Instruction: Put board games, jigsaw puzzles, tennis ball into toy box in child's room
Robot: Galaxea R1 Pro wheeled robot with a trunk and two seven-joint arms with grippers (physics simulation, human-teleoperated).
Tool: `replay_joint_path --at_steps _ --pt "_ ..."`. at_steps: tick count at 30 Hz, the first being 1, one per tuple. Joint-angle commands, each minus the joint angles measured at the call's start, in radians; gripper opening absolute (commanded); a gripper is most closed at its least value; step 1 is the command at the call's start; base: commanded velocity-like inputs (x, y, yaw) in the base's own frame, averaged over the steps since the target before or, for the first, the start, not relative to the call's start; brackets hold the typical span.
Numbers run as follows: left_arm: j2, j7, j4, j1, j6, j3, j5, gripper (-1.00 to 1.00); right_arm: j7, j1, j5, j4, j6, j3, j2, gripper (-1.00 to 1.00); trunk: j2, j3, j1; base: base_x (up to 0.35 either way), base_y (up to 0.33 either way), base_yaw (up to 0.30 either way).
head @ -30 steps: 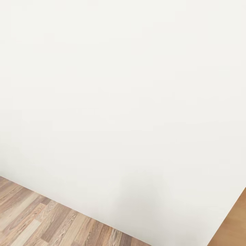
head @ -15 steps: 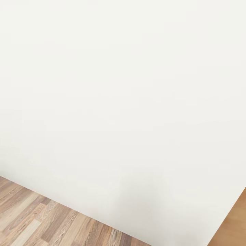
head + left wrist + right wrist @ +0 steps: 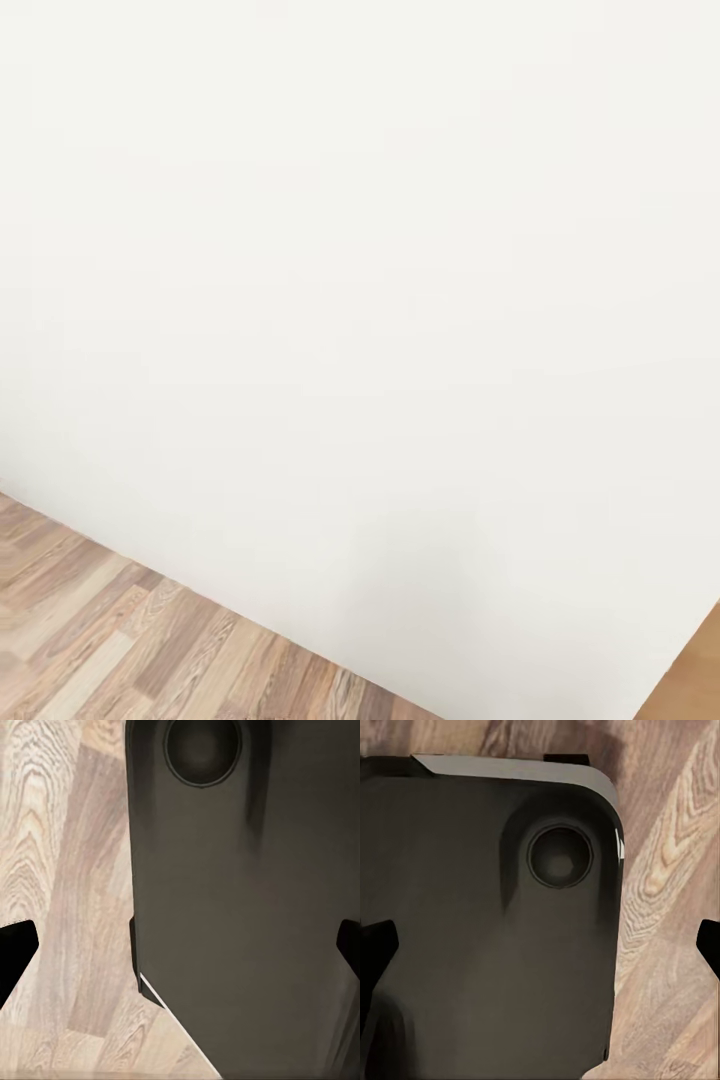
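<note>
Wood-plank floor [image 3: 120, 640] in pale brown strips fills the lower left of the head view, and a plain white wall [image 3: 380, 280] takes up nearly everything else, with a sliver of orange-brown wood surface [image 3: 700, 680] at the far right corner. The left gripper [image 3: 180, 945] hangs over the planks and the robot's own dark grey base [image 3: 240, 907], its two black fingertips [image 3: 15, 949] wide apart with nothing between them. The right gripper [image 3: 540, 945] is likewise spread wide and empty above the same dark base [image 3: 487, 930].

None of the toys, the table or the toy box can be seen, so where they lie cannot be told. By my reading the robot is travelling or turning. Next it needs to swing away from the wall until the bed or table comes into sight.
</note>
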Motion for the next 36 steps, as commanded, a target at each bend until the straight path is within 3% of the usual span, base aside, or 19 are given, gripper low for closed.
replay_joint_path --at_steps 1,20,36 --pt "0.001 -0.001 0.000 0.001 0.000 0.000 0.001 1.00 0.000 -0.003 0.000 -0.002 0.000 0.000 -0.001 1.00 0.000 -0.001 0.000 0.000 0.000 0.215" --pt "0.002 -0.011 -0.004 0.001 -0.001 0.002 0.004 1.00 -0.004 -0.016 0.001 -0.008 0.000 0.003 -0.005 1.00 0.000 -0.001 0.000 0.000 0.000 0.255" --pt "0.000 -0.014 -0.004 -0.001 0.000 0.003 0.006 1.00 -0.004 -0.018 0.001 -0.008 0.000 0.004 -0.005 1.00 0.112 0.049 -0.061 0.000 0.000 0.272"
